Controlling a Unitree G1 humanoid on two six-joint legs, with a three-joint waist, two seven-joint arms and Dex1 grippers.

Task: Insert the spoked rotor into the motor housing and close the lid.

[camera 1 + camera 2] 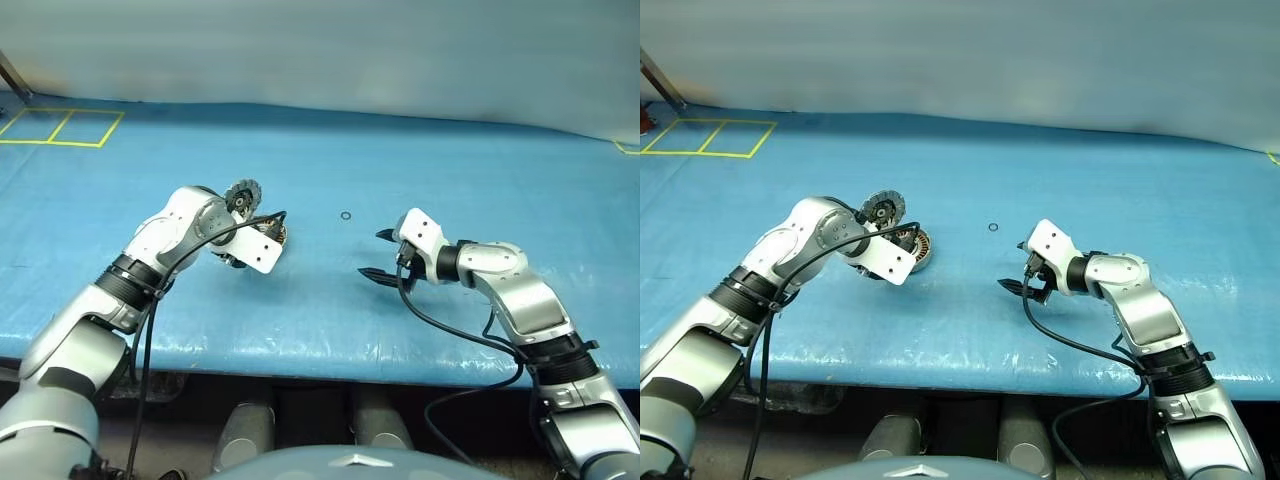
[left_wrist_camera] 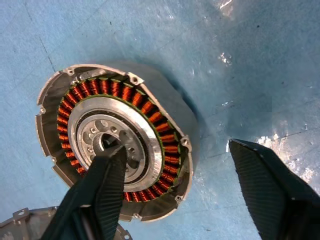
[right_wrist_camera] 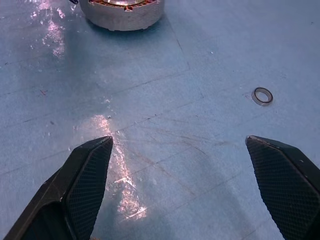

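Observation:
The motor housing (image 2: 165,135) lies on the blue table with its copper winding ring and silver hub facing up. My left gripper (image 2: 175,147) hangs over it, open: one finger (image 2: 100,185) is above the hub, and the other finger (image 2: 270,190) is outside the casing wall, apart from it. Behind the housing the spoked grey rotor (image 1: 242,195) stands tilted up with its dark centre showing. My right gripper (image 1: 372,254) hovers open and empty to the right, pointing toward the housing (image 3: 122,15).
A tiny black ring (image 1: 345,215) lies on the blue mat between the two arms, a little farther back. Yellow tape squares (image 1: 60,128) mark the far left corner. The table's front edge (image 1: 330,362) runs just below both arms.

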